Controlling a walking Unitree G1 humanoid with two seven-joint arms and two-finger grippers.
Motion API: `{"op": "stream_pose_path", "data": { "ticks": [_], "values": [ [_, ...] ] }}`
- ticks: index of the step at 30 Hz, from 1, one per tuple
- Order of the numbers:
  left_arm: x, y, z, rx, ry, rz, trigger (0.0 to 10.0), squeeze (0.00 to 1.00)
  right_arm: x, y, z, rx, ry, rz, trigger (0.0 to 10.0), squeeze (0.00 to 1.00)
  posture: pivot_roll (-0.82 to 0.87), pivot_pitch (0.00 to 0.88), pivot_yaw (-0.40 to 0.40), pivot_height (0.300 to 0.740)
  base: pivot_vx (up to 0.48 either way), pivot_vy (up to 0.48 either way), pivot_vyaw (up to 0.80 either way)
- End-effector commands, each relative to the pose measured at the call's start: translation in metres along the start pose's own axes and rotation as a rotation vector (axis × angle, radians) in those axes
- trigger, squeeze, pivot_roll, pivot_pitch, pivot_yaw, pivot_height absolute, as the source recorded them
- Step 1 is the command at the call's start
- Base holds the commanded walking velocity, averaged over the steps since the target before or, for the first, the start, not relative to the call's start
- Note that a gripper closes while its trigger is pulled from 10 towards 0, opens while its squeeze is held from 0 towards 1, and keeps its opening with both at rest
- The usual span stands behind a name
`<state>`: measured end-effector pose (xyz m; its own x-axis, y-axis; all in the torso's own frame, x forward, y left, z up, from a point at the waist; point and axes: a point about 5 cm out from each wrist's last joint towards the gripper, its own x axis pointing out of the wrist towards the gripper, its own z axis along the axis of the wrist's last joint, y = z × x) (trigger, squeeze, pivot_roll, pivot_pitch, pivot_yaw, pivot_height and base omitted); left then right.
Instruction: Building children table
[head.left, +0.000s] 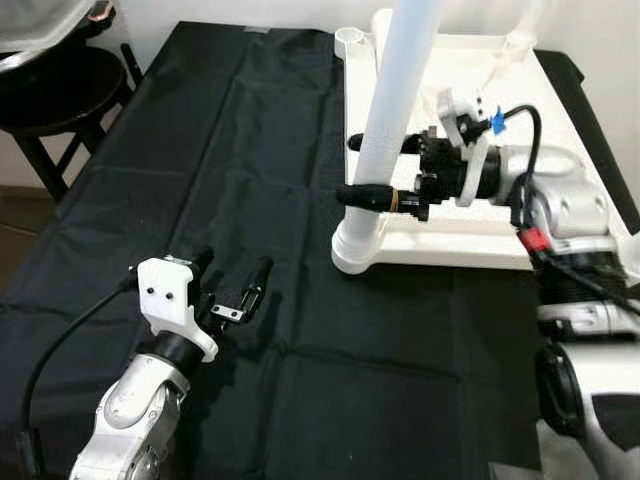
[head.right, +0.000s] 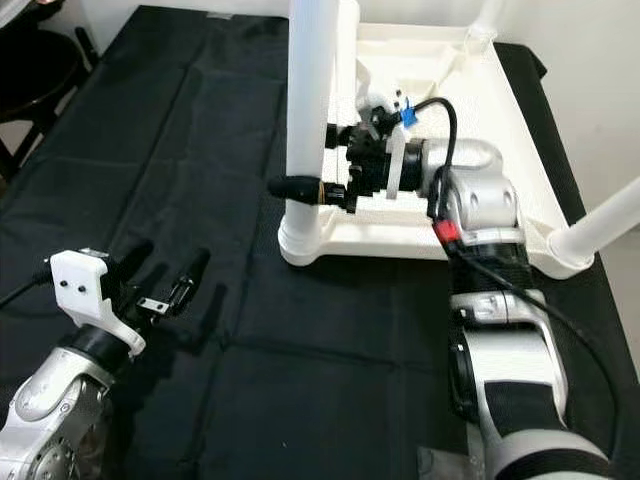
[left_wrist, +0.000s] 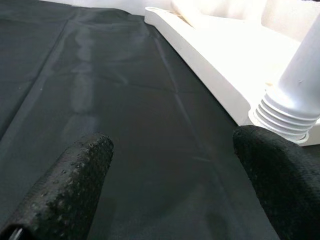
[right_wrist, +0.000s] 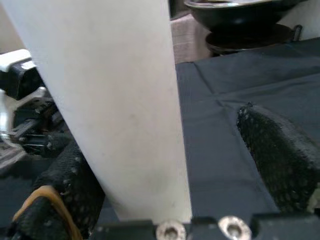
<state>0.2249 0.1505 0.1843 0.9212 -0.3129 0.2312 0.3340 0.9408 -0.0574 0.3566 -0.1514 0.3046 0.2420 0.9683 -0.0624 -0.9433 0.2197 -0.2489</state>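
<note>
Left eye view: an upturned white tabletop (head.left: 470, 240) lies far right on the black-draped surface (head.left: 250, 150); the right hand (head.left: 362, 170) straddles its near-left leg (head.left: 400, 110). Left hand (head.left: 232, 282) hovers, fingers spread.

Left wrist view: spread fingertips (left_wrist: 75, 185) frame black cloth, the leg's ribbed socket (left_wrist: 285, 117) beyond the right one.

Right wrist view: the leg (right_wrist: 115, 110) touches one finger (right_wrist: 70, 185); the other stands apart.

Right hand (head.right: 312, 160) straddles white table leg (head.right: 310, 100); left hand (head.right: 165, 272) open.

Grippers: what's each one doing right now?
Left gripper: open, empty, over the black cloth.
Right gripper: open around the white table leg.
</note>
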Motion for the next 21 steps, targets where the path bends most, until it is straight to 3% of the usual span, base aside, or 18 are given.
{"op": "stream_pose_path", "data": {
  "ticks": [1, 16, 21],
  "values": [
    [-0.004, -0.001, 0.001, 0.005, 0.012, 0.003, 10.0, 0.00, 0.000, -0.003, 0.004, -0.008, -0.030, 0.014, 0.0, 0.00, 0.07, 0.318, -0.026, 0.740, 0.000, 0.000, 0.00],
    [-0.003, -0.004, -0.001, -0.002, 0.013, 0.005, 10.0, 0.00, -0.012, -0.009, 0.005, -0.023, 0.006, 0.126, 0.0, 0.00, 0.05, 0.309, -0.043, 0.740, 0.000, 0.000, 0.00],
    [0.001, -0.004, -0.006, -0.039, 0.029, -0.011, 10.0, 0.00, 0.001, 0.016, -0.019, 0.002, 0.024, -0.074, 0.0, 0.00, 0.02, 0.301, -0.068, 0.740, 0.000, 0.000, 0.00]
  ]
}}
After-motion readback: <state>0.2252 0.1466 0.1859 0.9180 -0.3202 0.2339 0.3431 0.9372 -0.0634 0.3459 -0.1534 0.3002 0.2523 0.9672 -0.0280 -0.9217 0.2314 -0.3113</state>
